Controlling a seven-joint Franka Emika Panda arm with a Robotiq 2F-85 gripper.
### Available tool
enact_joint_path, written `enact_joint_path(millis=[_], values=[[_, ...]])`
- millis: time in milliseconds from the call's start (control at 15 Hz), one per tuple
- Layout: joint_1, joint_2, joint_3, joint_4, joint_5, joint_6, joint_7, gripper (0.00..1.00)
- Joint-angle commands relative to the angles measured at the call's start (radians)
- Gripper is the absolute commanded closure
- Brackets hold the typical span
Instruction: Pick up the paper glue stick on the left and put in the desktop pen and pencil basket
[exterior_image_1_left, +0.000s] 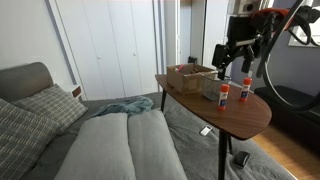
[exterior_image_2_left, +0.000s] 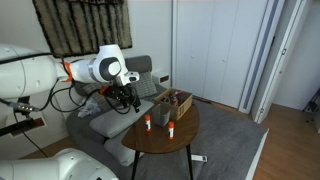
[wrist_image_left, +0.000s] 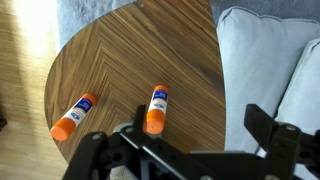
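Two look-alike glue sticks, white with orange caps, stand upright on the round wooden table (wrist_image_left: 120, 50). In the wrist view one glue stick (wrist_image_left: 156, 108) is just beside my left finger and the other stick (wrist_image_left: 74, 116) is further left. They also show in both exterior views (exterior_image_1_left: 224, 93) (exterior_image_1_left: 246, 91) (exterior_image_2_left: 148, 121) (exterior_image_2_left: 170, 127). The dark wire-mesh basket (exterior_image_1_left: 211, 88) (exterior_image_2_left: 160, 112) stands next to them. My gripper (wrist_image_left: 197, 130) (exterior_image_1_left: 232, 62) (exterior_image_2_left: 125, 95) hovers above the sticks, open and empty.
A low brown box (exterior_image_1_left: 190, 76) (exterior_image_2_left: 178, 102) sits on the table behind the basket. A grey sofa (exterior_image_1_left: 110, 145) (wrist_image_left: 270, 60) with cushions lies beside the table. The table edge (exterior_image_1_left: 262, 120) is close to the sticks.
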Motion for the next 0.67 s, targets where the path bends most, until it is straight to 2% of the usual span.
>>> enact_joint_path(millis=[0,400,600], values=[[-0.007,0.111,-0.028,0.035,-0.023,0.042,-0.047,0.00],[-0.008,0.211,-0.061,0.040,-0.086,0.171,-0.124,0.00],[-0.018,0.246,-0.075,0.041,-0.127,0.192,-0.122,0.00]])
